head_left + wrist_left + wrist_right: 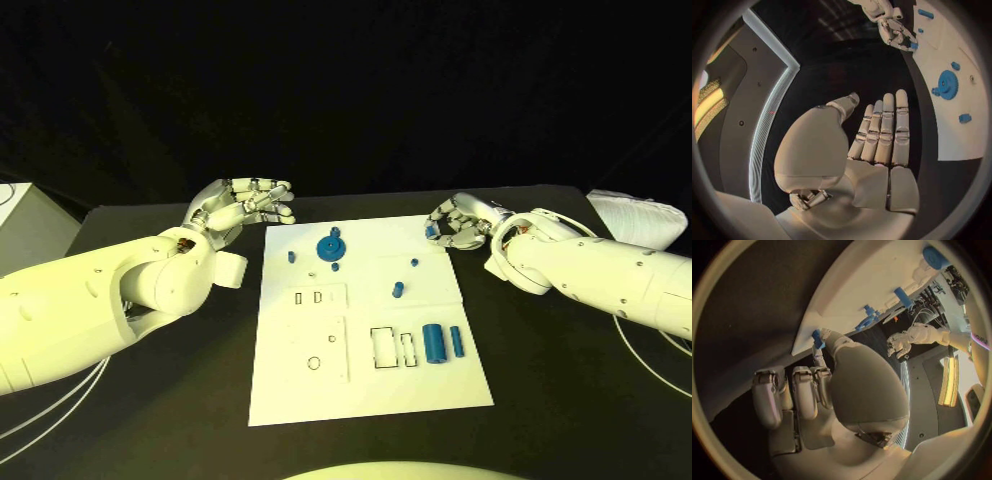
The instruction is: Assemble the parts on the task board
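Note:
The white task board (361, 390) lies in the middle of the table. On it stand a blue gear (332, 247) (946, 84), a few small blue pegs (398, 290) and two blue cylinders (434, 344) near the right edge. My right hand (464, 222) (826, 390) is at the board's far right corner and pinches a small blue part (817, 338) (433, 231) between thumb and a finger. Off the board's far left corner, my left hand (242, 205) (879, 135) hovers with its fingers straight and nothing in it.
The board has rectangular recesses (384, 348) and a ring mark (315, 364) on its near half. A white folded object (642, 215) lies at the table's far right, and a white box (22, 215) at the left edge. Cables (656, 345) run under the right arm.

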